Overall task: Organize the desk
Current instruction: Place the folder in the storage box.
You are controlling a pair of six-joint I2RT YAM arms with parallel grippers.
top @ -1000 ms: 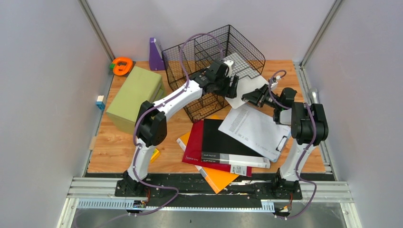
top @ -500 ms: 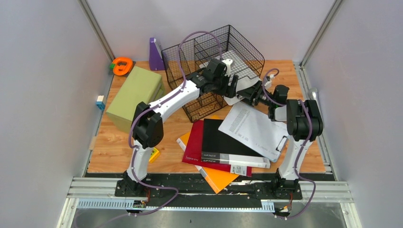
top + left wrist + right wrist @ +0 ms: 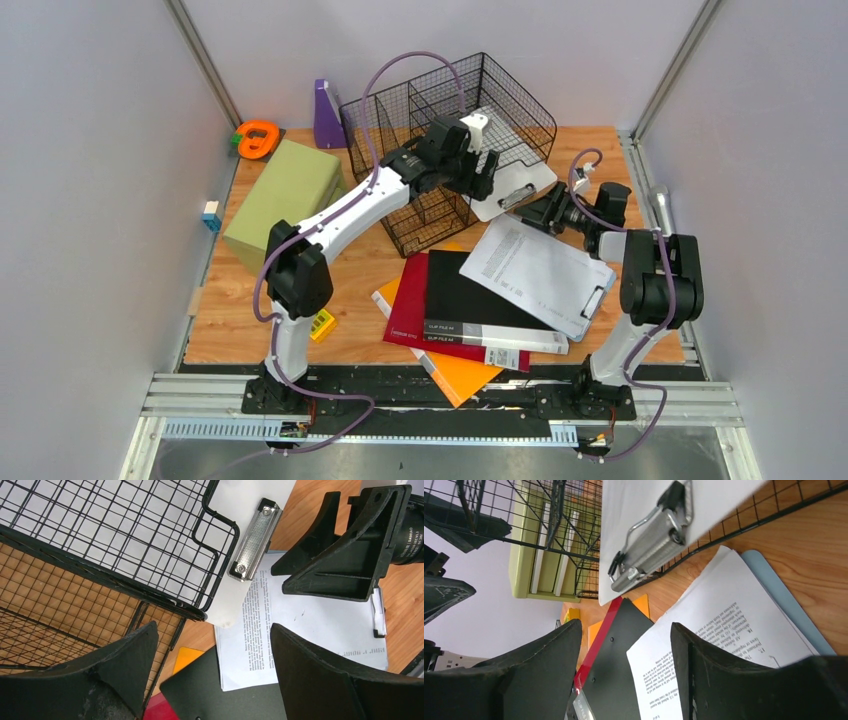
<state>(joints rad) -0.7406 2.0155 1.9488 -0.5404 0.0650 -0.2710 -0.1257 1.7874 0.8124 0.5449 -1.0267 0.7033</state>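
Note:
The desk [image 3: 245, 300] is a light wood tabletop. A black wire basket [image 3: 450, 120] stands at the back. A white clipboard [image 3: 520, 182] with a metal clip lies partly inside it, clip end sticking out; it also shows in the left wrist view [image 3: 252, 540] and right wrist view [image 3: 649, 535]. My left gripper [image 3: 482, 168] hovers open and empty over the basket's front; it shows in its wrist view [image 3: 212, 630]. My right gripper [image 3: 545, 212] is open and empty just right of the clipboard, low over the printed sheets [image 3: 535, 268]; it shows in its wrist view [image 3: 625, 626].
A black clip file [image 3: 470, 305], red folder [image 3: 405, 300] and orange folder [image 3: 460, 378] overlap at the front centre. A green box [image 3: 285, 205], purple object [image 3: 328, 115], orange tape dispenser [image 3: 257, 138] and small yellow item [image 3: 322, 325] lie left.
My right gripper stayed close to the white clipboard. The clipboard now lies farther into the basket. My left gripper moved back and up over the basket.

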